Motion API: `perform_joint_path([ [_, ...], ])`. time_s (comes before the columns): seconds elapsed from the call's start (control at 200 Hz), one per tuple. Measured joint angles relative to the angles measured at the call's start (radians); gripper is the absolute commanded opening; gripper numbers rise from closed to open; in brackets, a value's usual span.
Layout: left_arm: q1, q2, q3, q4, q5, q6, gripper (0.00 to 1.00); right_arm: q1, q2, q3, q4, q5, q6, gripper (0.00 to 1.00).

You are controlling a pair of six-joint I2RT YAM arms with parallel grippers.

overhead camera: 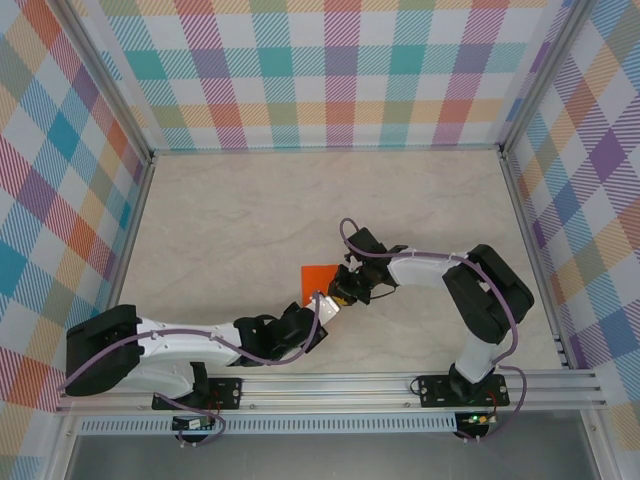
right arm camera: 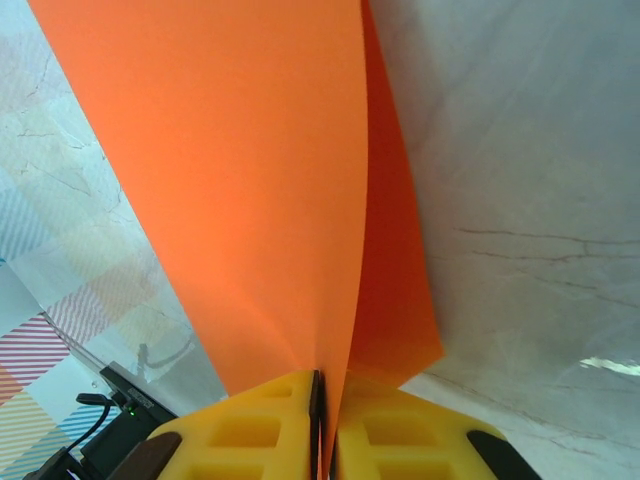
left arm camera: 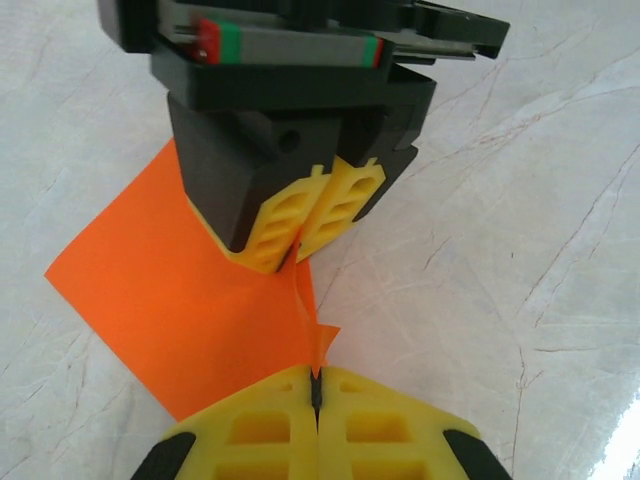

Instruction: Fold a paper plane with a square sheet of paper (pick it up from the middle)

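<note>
Paper between two grippers: the square sheet of paper [overhead camera: 320, 274] sits toward the near edge of the table [overhead camera: 230, 210]. The left gripper [left arm camera: 316, 372] is clamped shut on, and the right gripper [left arm camera: 298, 243] slightly open around, the same raised edge. Working so close together probably steadies the doubled sheet for a crease.
</note>
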Motion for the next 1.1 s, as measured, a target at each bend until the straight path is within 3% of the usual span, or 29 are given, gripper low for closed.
perform_joint_path([
  [0.175,0.035,-0.036,-0.018,-0.003,0.039,-0.005,0.01,0.0,0.0,0.006,-0.001,0.0,0.0,0.17],
  [0.385,0.064,-0.056,-0.033,-0.005,0.102,-0.016,0.01,0.0,-0.012,0.014,-0.014,0.012,-0.006,0.41],
  [0.53,0.077,-0.033,-0.032,-0.005,0.138,-0.026,0.01,0.0,-0.085,0.016,-0.1,0.087,-0.026,0.5],
  [0.57,0.082,-0.024,-0.032,-0.007,0.15,-0.032,0.01,0.0,-0.114,0.016,-0.125,0.114,-0.029,0.47],
  [0.75,0.116,-0.004,-0.023,-0.042,0.184,-0.08,0.0,0.0,-0.182,0.04,-0.172,0.183,-0.07,0.15],
  [1.1,0.208,-0.003,-0.003,-0.09,0.322,-0.153,0.0,0.0,0.089,0.225,-0.127,0.12,-0.126,0.09],
])
